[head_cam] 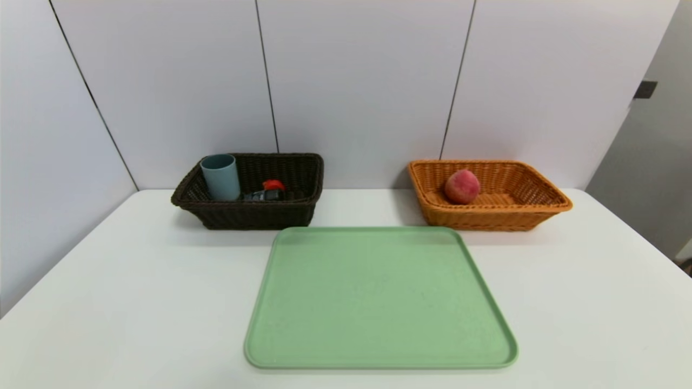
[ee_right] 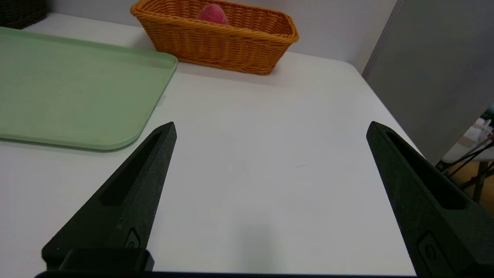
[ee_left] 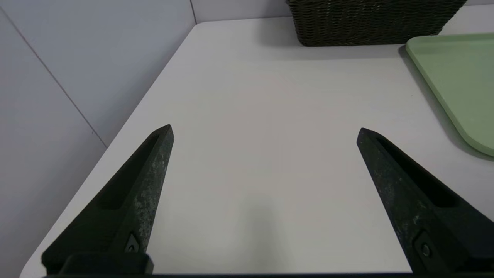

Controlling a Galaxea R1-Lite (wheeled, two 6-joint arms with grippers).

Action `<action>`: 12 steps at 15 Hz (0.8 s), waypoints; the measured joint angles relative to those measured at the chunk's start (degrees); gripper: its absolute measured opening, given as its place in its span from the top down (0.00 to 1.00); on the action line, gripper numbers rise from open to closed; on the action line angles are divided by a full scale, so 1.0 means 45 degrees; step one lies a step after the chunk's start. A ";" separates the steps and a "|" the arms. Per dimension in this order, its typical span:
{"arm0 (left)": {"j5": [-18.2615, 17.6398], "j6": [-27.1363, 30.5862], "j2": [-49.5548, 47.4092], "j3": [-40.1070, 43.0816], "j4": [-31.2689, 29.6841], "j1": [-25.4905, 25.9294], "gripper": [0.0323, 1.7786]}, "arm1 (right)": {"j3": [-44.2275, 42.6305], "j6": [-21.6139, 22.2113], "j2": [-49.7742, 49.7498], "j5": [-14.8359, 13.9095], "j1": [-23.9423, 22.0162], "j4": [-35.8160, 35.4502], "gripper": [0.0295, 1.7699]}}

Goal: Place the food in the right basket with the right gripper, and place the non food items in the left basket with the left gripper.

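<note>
A bare pale-green tray (head_cam: 378, 302) lies on the white desk (head_cam: 135, 302) in front of both baskets, with nothing between it and them. The fuzzy pink-red peach (head_cam: 462, 186) sits in the orange-tan right basket (head_cam: 540, 213); the dark left basket (head_cam: 243, 216) holds the upright blue-grey cup (head_cam: 220, 176), a small red toy (head_cam: 273, 185) and a dark tube (head_cam: 262, 195) (its lettering too small to read). The left gripper (ee_left: 264, 131) and right gripper (ee_right: 270, 127) hover over bare desk at the near corners, jaws wide apart and holding nothing.
</note>
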 joint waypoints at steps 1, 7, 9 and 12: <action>-0.0203 0.0241 -0.0263 0.0461 -0.0750 0.0005 0.05 | 0.0601 -0.0241 0.0000 0.0030 0.0000 -0.1181 0.04; -0.2319 0.0859 -0.0851 0.2354 -0.3814 0.0014 0.05 | 0.1349 -0.0228 0.0000 0.0130 0.0000 -0.2742 0.04; -0.2460 0.0908 -0.0861 0.2389 -0.2473 0.0014 0.05 | 0.1355 -0.0062 0.0000 0.0263 0.0000 -0.1357 0.04; -0.2468 0.0431 -0.0861 0.2395 -0.1942 0.0014 0.05 | 0.1355 0.0157 0.0000 0.0721 -0.0003 -0.0539 0.04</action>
